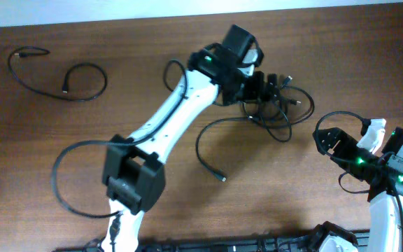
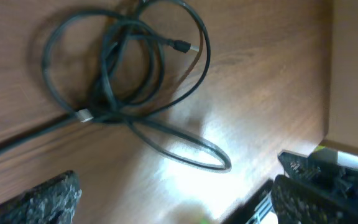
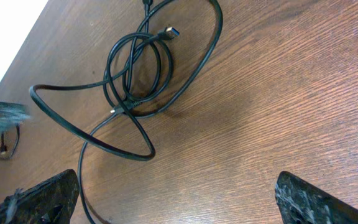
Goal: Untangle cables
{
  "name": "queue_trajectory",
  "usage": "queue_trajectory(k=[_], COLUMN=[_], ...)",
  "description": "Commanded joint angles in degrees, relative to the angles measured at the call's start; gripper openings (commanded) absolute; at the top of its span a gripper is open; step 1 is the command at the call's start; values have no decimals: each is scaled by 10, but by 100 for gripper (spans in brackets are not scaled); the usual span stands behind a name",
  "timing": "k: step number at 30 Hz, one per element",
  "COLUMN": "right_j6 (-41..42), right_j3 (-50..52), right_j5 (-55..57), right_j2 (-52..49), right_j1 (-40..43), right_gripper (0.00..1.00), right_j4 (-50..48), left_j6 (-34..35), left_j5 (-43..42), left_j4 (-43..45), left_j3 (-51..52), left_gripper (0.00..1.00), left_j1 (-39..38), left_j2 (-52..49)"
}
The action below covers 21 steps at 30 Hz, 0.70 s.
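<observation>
the left gripper has its jaws spread wide with nothing between them; it hangs over the far left part of the cables, not touching them. the right gripper is also released and empty, well back from the same knot, above bare table.

the cables lie on the far right part of the table, as several loops wound through each other. a silver-tipped plug sticks out inside the coil. one long end trails out of the knot toward the middle of the table and stops at a small plug.

a lone cable lies in the far left corner, well apart from the knot, curled in an open loop.
</observation>
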State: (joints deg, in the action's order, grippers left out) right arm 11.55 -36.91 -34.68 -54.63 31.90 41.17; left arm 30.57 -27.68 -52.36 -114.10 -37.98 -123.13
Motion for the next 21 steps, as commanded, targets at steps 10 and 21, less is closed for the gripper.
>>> queue_trajectory(k=[10, 21], right_j6=[-45, -21], right_j3=[-11, -10], right_j5=[-128, -19], right_j2=[-23, -101], right_j1=[-16, -338], right_gripper=[99, 99], right_j4=[69, -181], left_j6=[-173, -343], left_j5=[-1, 200], left_j4=[-23, -7], left_j3=[-1, -1], left_gripper=[0, 0], left_j1=[62, 74], left_j2=[73, 381])
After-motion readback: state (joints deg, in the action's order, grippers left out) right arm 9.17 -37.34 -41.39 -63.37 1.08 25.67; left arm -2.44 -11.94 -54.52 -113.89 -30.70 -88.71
